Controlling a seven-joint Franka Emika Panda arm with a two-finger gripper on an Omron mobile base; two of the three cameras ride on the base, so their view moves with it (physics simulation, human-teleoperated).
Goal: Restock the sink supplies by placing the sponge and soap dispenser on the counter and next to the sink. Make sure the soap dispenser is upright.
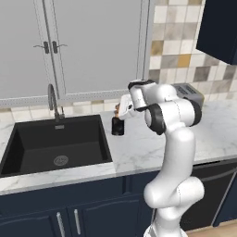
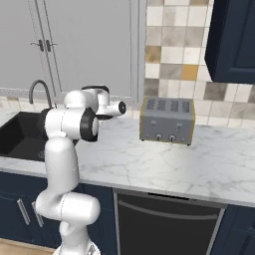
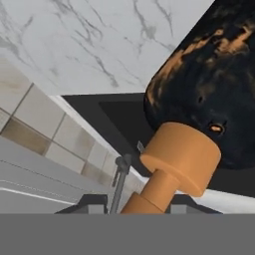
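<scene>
gripper (image 1: 121, 111) sitting around the soap dispenser's pump top, jaw spread unclear | soap dispenser (image 1: 118, 126) standing upright on the counter (image 1: 139, 148), just right of the sink (image 1: 55, 143) | bottle standing directly below the hand, long axis vertical

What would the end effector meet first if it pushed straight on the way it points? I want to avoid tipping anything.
The soap dispenser: its orange pump top sits right at the end effector, its black body just beyond, upright on the counter beside the sink. Whether it is already touching is unclear.
</scene>
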